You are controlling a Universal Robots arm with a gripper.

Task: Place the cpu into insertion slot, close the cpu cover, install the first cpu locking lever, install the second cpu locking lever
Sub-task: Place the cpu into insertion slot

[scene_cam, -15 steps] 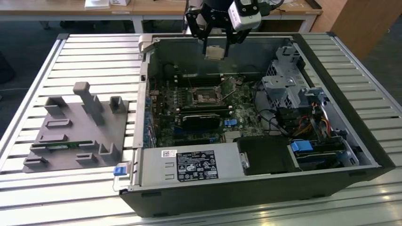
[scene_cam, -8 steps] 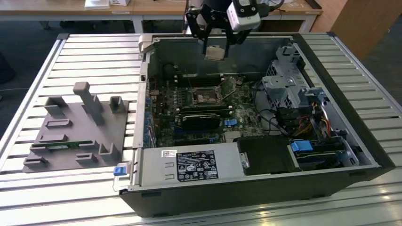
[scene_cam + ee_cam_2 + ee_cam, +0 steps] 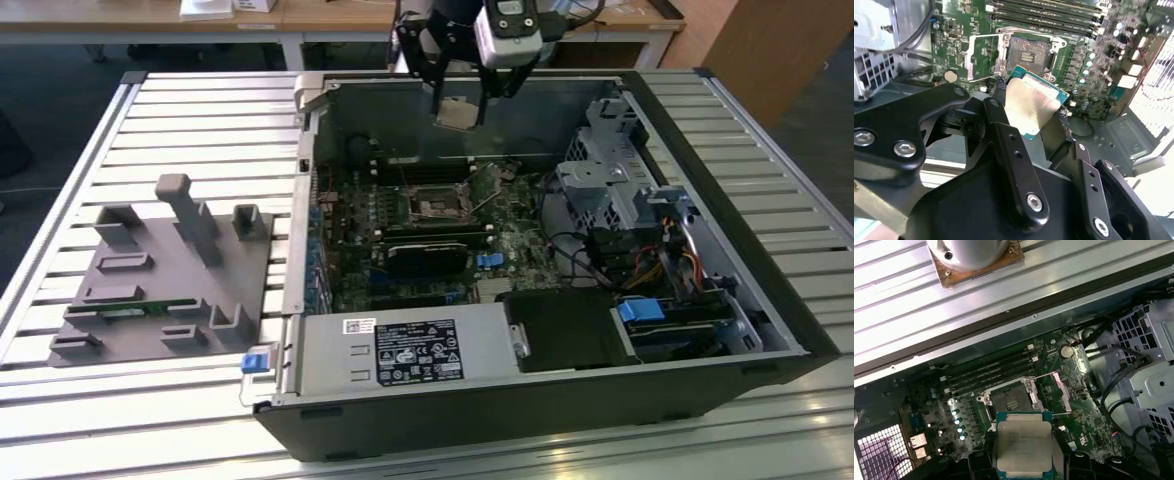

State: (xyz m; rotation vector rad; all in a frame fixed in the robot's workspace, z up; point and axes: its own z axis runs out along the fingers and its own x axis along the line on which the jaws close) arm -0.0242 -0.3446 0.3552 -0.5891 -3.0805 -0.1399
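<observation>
We saw the hand [image 3: 1031,100] gripping the cpu [image 3: 1030,114] by its edges, thin square, silvery top, clear of the insertion slot [image 3: 1029,52].

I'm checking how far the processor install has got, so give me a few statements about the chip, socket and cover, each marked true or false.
1. The gripper holds the chip. True.
2. The chip sits in the socket. False: the socket is empty, and the chip is held above the board.
3. The cover is shut over the socket. False: it is swung open beside the socket.
4. A grey holder block lies on the table, at the exterior view's left of the computer case. True.
</observation>
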